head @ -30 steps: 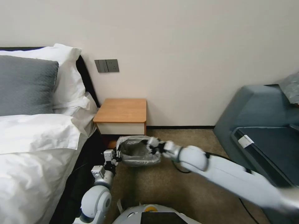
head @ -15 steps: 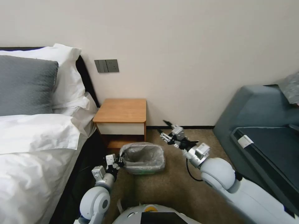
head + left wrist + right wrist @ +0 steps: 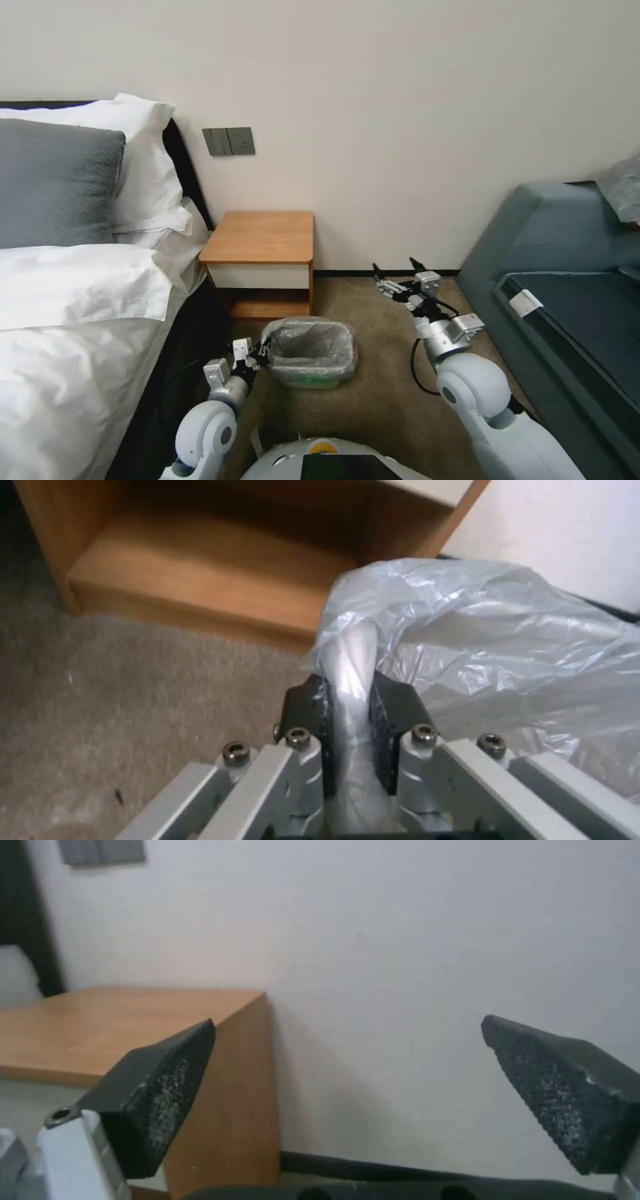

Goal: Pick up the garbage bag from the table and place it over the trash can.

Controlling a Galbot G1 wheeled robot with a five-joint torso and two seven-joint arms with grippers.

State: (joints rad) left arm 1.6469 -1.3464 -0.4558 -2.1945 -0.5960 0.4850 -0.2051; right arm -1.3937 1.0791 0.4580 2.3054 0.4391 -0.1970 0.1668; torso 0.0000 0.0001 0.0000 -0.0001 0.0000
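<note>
Counter (image 3: 261, 237) against the wall beside the bed (image 3: 73, 313), its top bare. On the carpet in front of it we note the trash can (image 3: 308, 380), the garbage bag (image 3: 310, 340) draped over its rim. Left claw (image 3: 261, 349) clamped on the bag's edge at the can's left side. Right claw (image 3: 399, 271) well apart to the right, raised, its fingers spread wide.

a: what's on the left?
b: a bed with white sheets (image 3: 73, 333), a grey textured pillow (image 3: 57, 180) against a white pillow (image 3: 143, 153).
a: and elsewhere?
b: a grey wall switch plate (image 3: 229, 141), brown carpet (image 3: 373, 393), a blue-grey upholstered sofa (image 3: 567, 267).
</note>
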